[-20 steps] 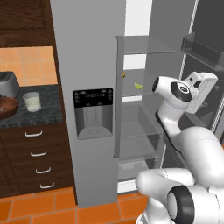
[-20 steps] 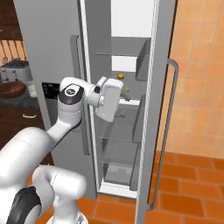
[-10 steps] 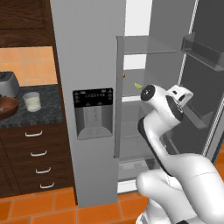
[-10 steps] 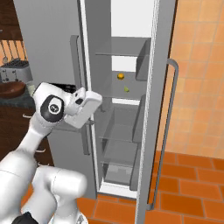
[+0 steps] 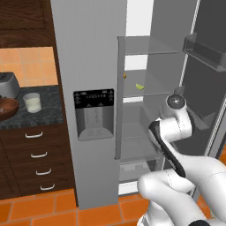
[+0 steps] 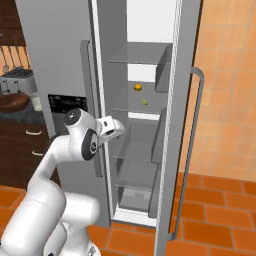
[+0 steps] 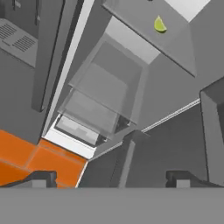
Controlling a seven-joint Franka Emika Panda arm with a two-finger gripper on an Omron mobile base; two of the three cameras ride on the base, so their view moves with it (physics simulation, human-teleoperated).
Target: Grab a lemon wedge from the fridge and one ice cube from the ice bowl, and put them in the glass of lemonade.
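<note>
Fingers (image 7: 43, 177) stand wide apart, nothing between them; gripper (image 7: 111, 177) held in front of the open fridge (image 5: 90, 53), below the shelf that carries the fruit. In the hand view, which is rolled, the tips frame the lower fridge interior and a strip of orange floor (image 7: 26, 159).

Lemon wedge (image 5: 140, 86) lies on a glass shelf (image 5: 154, 90) in the fridge's open right compartment, toward the shelf front; a small orange fruit (image 6: 138, 87) sits further back on the same shelf. Shelves below look bare; a clear drawer (image 6: 135, 197) at the bottom.

Right fridge door (image 6: 182, 125) swung out wide, door bins on its inner face; left door shut, dispenser recess (image 5: 93, 114) in it.

Left of the fridge, on the dark worktop (image 5: 39, 117): glass of lemonade (image 5: 32, 102), ice bowl (image 5: 8, 108) just beside it, contents not discernible. Toaster (image 6: 16, 80) behind the bowl.
</note>
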